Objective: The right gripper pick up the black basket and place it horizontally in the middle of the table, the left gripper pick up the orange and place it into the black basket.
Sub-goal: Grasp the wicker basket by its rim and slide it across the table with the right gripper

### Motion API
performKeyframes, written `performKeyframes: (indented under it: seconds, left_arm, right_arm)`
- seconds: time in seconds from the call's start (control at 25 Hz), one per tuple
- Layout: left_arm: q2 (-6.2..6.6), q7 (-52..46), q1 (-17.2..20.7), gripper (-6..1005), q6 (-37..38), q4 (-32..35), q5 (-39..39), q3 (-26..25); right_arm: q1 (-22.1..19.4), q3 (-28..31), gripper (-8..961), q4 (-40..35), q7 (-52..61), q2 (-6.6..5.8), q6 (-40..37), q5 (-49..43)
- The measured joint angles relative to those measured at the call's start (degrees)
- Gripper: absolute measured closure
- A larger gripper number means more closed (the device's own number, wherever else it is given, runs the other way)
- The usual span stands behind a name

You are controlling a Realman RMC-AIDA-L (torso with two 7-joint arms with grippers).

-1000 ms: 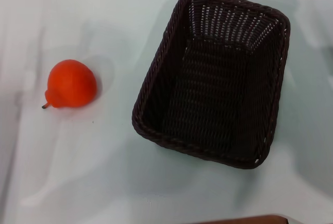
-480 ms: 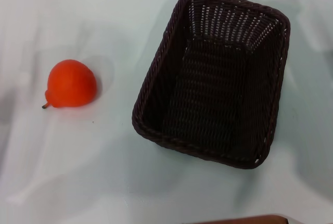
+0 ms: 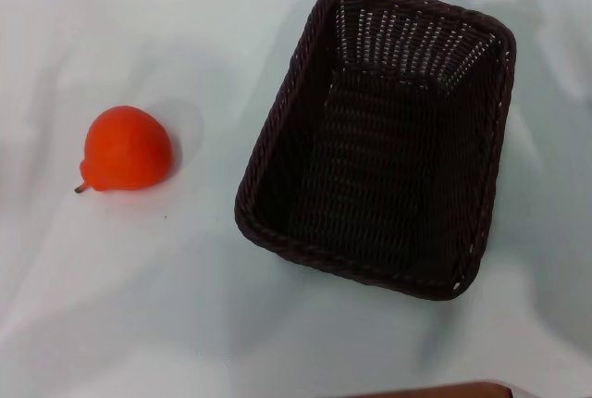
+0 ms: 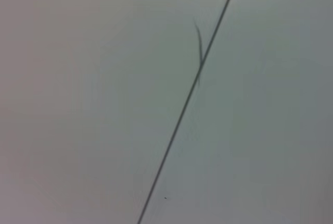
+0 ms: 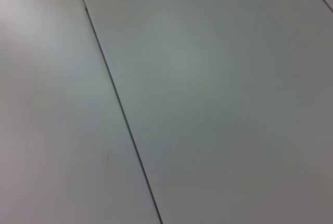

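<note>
Basket (image 3: 379, 139) right of centre frame, long axis running up-down, not yet horizontal. Orange (image 3: 127, 149) left of frame on desk (image 3: 185, 305), well apart from basket. Nothing shifted versus earlier frames. Neither claw in view; both open. Task unstarted.

The black basket (image 3: 379, 139) sits open side up on the table (image 3: 185, 305), toward the right and far side, its long axis running from the near edge to the far edge with a slight tilt; it is empty. The orange (image 3: 127, 149) lies well apart near the left edge, its dark stem pointing to the near-left.
</note>
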Motion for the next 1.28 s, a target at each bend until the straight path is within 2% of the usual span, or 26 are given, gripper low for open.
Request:
performKeyframes:
  seconds: [0.08, 0.16, 0.36, 0.44, 0.52, 0.68, 0.88, 1.08, 1.28]
  left_arm:
    - [-0.07, 0.30, 0.41, 96, 0.17, -0.24, -0.02, -0.39]
    - [-0.24, 0.96, 0.69, 96, 0.29, -0.34, -0.15, -0.69]
    - [-0.59, 2.09, 0.72, 96, 0.55, -0.37, -0.18, -1.74]
    - [-0.81, 2.66, 0.51, 96, 1.29, -0.36, -0.18, -1.93]
    - [-1.19, 3.24, 0.26, 97, 2.35, -0.41, -0.18, -1.91]
    - [-2.38, 5.33, -0.12, 97, 4.08, -0.66, -0.19, -1.89]
    - [-3.29, 6.67, -0.19, 97, 4.83, -0.97, -0.21, -1.89]
    - [-3.53, 6.69, 0.00, 96, 4.85, -0.98, -0.24, -1.90]
    - [-3.74, 6.69, 0.28, 96, 4.81, -0.98, -0.26, -1.89]
  right_arm:
    - [-0.18, -0.63, 9, -1.12, 0.93, -0.49, 1.07, -0.21]
    - [-0.16, -1.39, 9, -2.53, 3.99, -1.63, 1.72, -0.95]
    - [2.96, -4.47, 8, -9.12, 21.82, -6.97, 1.50, -6.27]
    - [5.80, -6.96, 8, -13.95, 28.98, -8.45, 1.86, -7.99]
    - [9.35, -11.60, 8, -19.76, 36.66, -9.36, 2.57, -8.60]
    - [16.36, -24.14, 8, -29.97, 49.22, -9.73, 4.19, -8.34]
    - [24.04, -42.42, 9, -45.50, 66.87, -8.84, 5.49, -7.95]
    - [28.06, -61.72, 9, -60.08, 84.34, -8.19, 4.98, -6.88]
    - [31.37, -80.20, 8, -72.16, 98.37, -8.60, 4.01, -11.38]
